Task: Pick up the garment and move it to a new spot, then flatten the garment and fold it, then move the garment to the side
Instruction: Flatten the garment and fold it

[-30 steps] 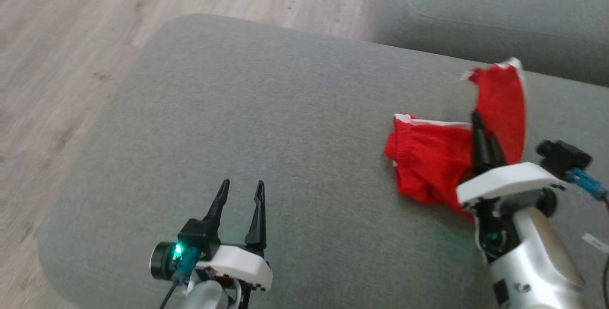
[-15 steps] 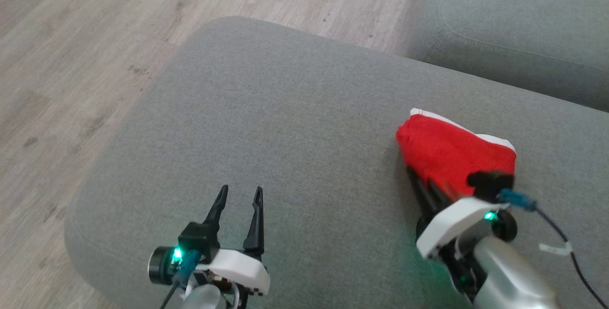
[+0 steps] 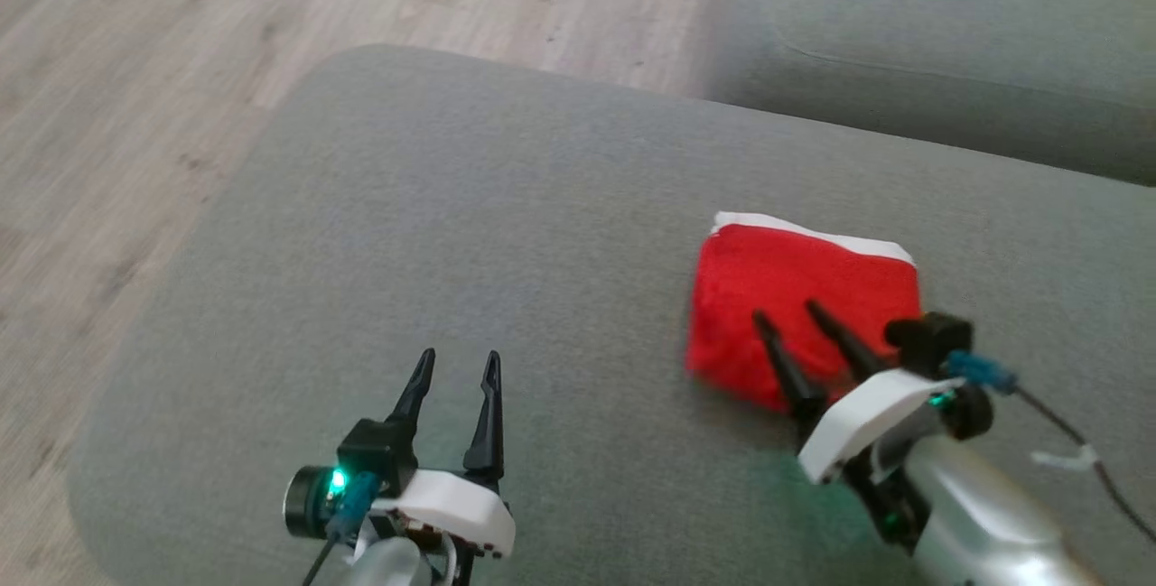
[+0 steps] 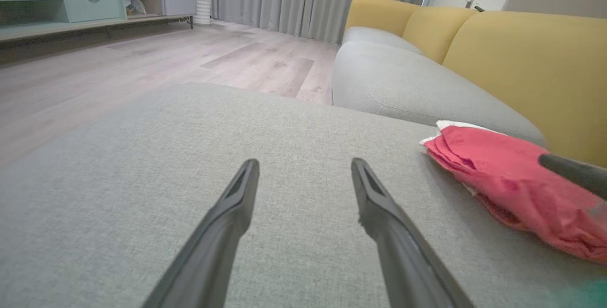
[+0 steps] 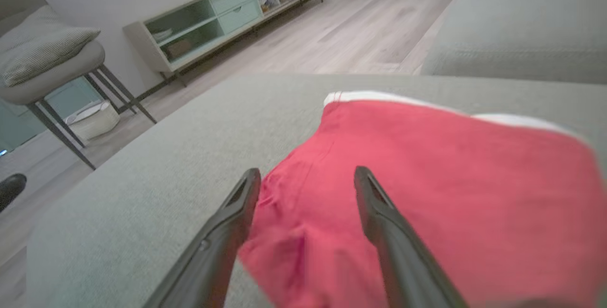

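Right hand point(image 3: 784, 310) spread, gripping nothing. Folded red garment point(image 3: 813, 265) lies just under and ahead of its fingertips on the grey cushion point(image 3: 452, 207). Left hand point(image 3: 461, 354) spread and empty too, garment well off to its right. Risk for the side move: pinching only the top layer peels the fold open, and dragging bunches it.

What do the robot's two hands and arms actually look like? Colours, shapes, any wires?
The left pincer and right pincer each have two long, thin black fingers tapering to points. These rise from a rounded white plastic shell. A small green light glows at each wrist, next to a blue cable plug. The right forearm is shiny silver.
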